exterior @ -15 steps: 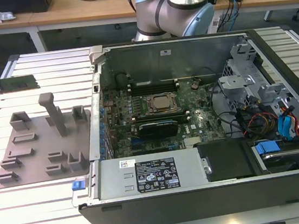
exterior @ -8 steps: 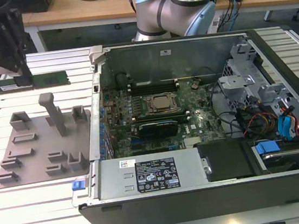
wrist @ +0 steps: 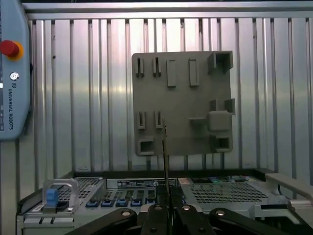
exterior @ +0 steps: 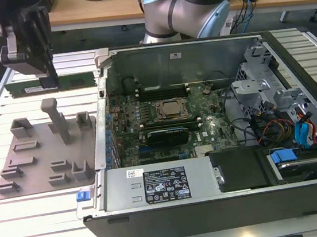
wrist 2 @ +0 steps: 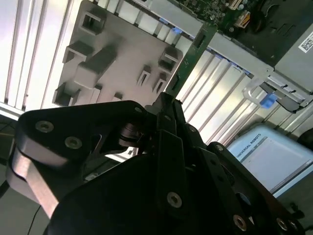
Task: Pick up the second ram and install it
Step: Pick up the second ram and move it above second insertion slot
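Note:
The second ram (exterior: 70, 82) is a long thin green stick, held level above the slatted table at the exterior view's far left, behind the grey fixture plate (exterior: 37, 168). My gripper (exterior: 50, 81) comes down from above and is shut on it near its middle. In the second wrist view the ram (wrist 2: 193, 51) sticks out past the black fingers (wrist 2: 168, 110) toward the case. It shows edge-on in the first wrist view, as a thin dark line (wrist: 165, 147) rising from the gripper (wrist: 166, 196) over the plate (wrist: 195, 103).
The open computer case (exterior: 215, 204) lies on the exterior view's right, with the motherboard, CPU socket (exterior: 169, 110) and long black slots (exterior: 166, 88) inside. Upright posts (exterior: 54, 117) stand on the fixture plate. A teach pendant (wrist: 12, 73) lies on the table.

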Controlling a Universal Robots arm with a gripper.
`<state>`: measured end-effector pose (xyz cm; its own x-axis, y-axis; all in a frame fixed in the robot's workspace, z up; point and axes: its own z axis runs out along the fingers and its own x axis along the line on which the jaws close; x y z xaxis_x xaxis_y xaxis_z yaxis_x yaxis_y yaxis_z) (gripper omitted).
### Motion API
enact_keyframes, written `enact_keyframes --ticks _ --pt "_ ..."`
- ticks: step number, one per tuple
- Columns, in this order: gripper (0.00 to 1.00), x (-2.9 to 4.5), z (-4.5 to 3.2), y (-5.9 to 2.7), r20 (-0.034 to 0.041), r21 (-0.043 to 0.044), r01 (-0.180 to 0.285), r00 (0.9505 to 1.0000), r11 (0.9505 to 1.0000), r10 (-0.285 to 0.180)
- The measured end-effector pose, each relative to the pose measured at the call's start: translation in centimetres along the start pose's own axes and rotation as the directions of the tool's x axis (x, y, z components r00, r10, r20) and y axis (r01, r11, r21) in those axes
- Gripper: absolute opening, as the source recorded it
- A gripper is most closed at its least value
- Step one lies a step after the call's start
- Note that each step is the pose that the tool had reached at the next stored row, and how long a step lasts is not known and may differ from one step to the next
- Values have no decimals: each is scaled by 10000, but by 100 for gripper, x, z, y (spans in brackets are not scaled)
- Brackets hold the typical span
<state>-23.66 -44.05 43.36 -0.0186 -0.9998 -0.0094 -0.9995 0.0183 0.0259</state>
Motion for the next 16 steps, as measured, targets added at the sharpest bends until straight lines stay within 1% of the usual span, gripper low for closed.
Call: enact_keyframes --ticks 2,4,6,8,10,16 --pt "13 -2 -2 -71 0 0 0 10000 10000 0" --pt "13 -5 -4 -178 0 -1 0 10000 10000 0" --pt "13 -8 -7 -262 0 -3 0 10000 10000 0" --pt "13 -10 -8 -314 0 -5 1 10000 10000 -1" --pt "13 -14 -10 -401 0 -7 0 10000 10000 0" --pt "13 -23 -15 -583 0 -14 0 10000 10000 0"
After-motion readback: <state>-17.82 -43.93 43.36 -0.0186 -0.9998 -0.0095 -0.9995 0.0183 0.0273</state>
